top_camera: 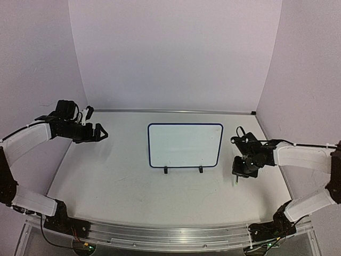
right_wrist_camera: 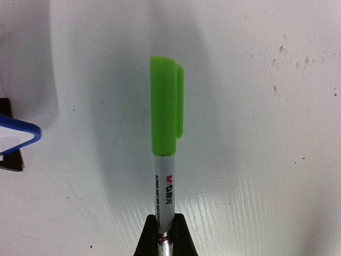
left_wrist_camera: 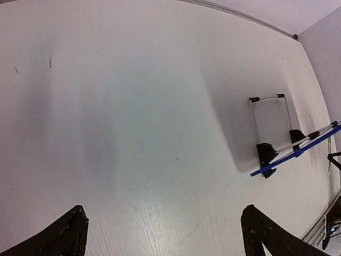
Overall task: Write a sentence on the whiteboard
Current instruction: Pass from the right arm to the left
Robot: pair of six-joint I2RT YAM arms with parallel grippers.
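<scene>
- the whiteboard [top_camera: 185,145] stands upright on its clip feet [top_camera: 165,170] between the two arms, facing them and blank, ready for writing.
- the right gripper [right_wrist_camera: 164,221] is clamped on the marker [right_wrist_camera: 162,186] barrel, just right of the board; the green cap [right_wrist_camera: 165,101] is on and likely must come off first.
- the left gripper [top_camera: 97,133] hangs well to the left, jaws wide apart, probably free to take the cap.

The left arm stretches forward and turns inward, the left gripper [top_camera: 101,133] held level with its jaws spread wide and nothing between them. The right arm bends inward with its wrist tipped down, the right gripper [top_camera: 238,172] clamped on a green-capped marker [right_wrist_camera: 165,122].
</scene>
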